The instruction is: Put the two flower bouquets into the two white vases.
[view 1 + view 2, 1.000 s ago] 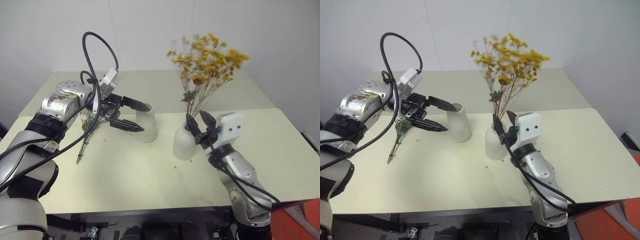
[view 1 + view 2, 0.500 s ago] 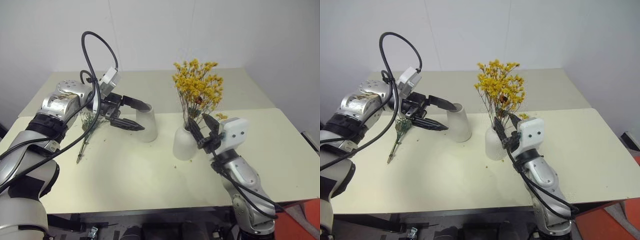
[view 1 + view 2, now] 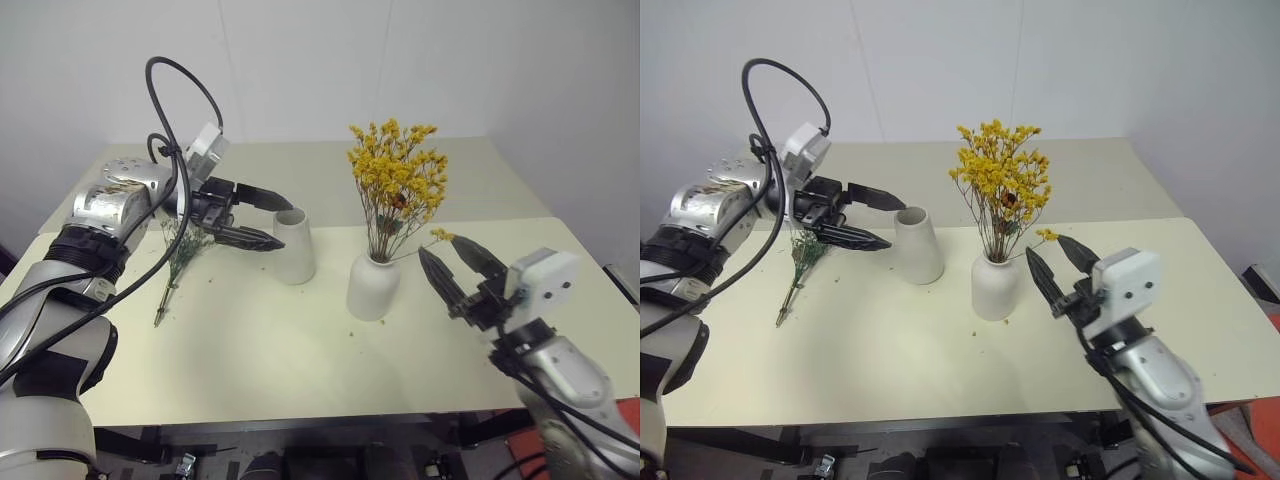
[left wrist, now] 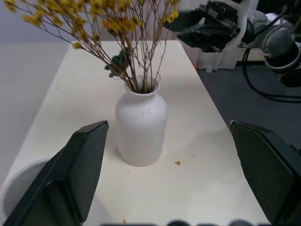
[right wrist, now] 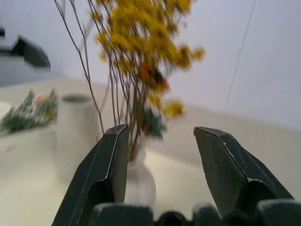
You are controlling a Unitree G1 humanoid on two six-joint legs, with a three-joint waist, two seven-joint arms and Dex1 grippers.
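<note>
Item, left third of the head view: left hand [image 3: 262,213], fingers spread wide and grasping nothing, hovering level at upper left of centre, its tips just beside the rim of the taller vase [image 3: 293,246]. Item, beneath and behind that hand: grey-green bouquet [image 3: 180,252], lying flat on the table [image 3: 250,350] at mid-left, stem end toward the near edge, not yet in any vase. Risk, judged: the hand must drop past its own cable and reach the thin stems flat on the table; a shallow pinch may slip off them or shed bits, and a swing toward the mouth could knock the taller vase, which stands unheld. Item, centre: taller vase, tapered, upright, empty as far as can be seen. Item, right of centre: shorter vase [image 3: 373,286], rounded, upright, near the taller one but apart. Item, above it: yellow bouquet [image 3: 396,176], stems down the narrow neck, heads leaning slightly; one loose sprig reaches out to the right, rising slightly. Risk, judged: that sprig lies just beside the right hand and could snag. Item, lower right: right hand [image 3: 458,267], fingers parted and empty, clear of the shorter vase. Obstruction, judged: the taller vase stands between the left hand and the centre of the table.
</note>
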